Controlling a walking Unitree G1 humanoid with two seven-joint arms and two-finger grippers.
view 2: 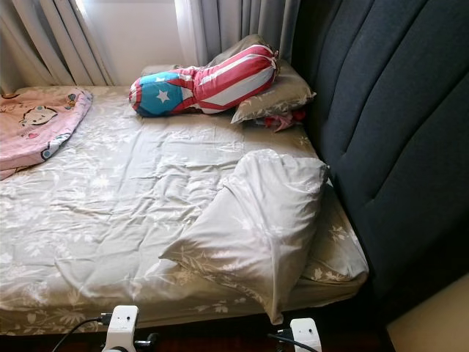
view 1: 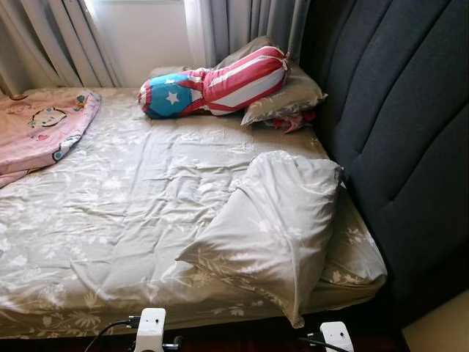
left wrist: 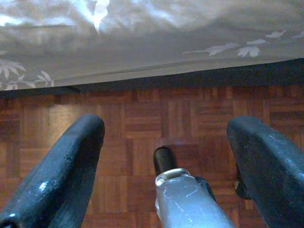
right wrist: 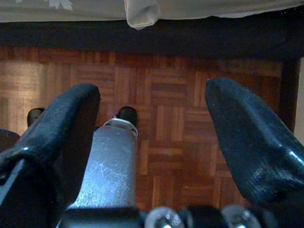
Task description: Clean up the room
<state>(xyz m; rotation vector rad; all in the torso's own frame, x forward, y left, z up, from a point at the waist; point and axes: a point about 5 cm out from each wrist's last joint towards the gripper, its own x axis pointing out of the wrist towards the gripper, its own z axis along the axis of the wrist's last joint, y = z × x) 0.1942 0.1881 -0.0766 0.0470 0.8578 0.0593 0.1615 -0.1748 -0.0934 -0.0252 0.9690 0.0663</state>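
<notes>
A grey floral pillow lies askew on the bed's near right corner, one corner hanging over the mattress edge. Further back, a stars-and-stripes bolster rests on a second grey pillow beside the headboard. A crumpled pink blanket is heaped on the bed's far left. Both arms hang low in front of the bed. My left gripper is open over the parquet floor, nothing between its fingers. My right gripper is open too, below the pillow's hanging corner.
The bed's grey floral sheet is wrinkled. A tall dark padded headboard runs along the right. Curtains and a window close the far side. A small red item lies under the far pillow. Parquet floor runs under the bed.
</notes>
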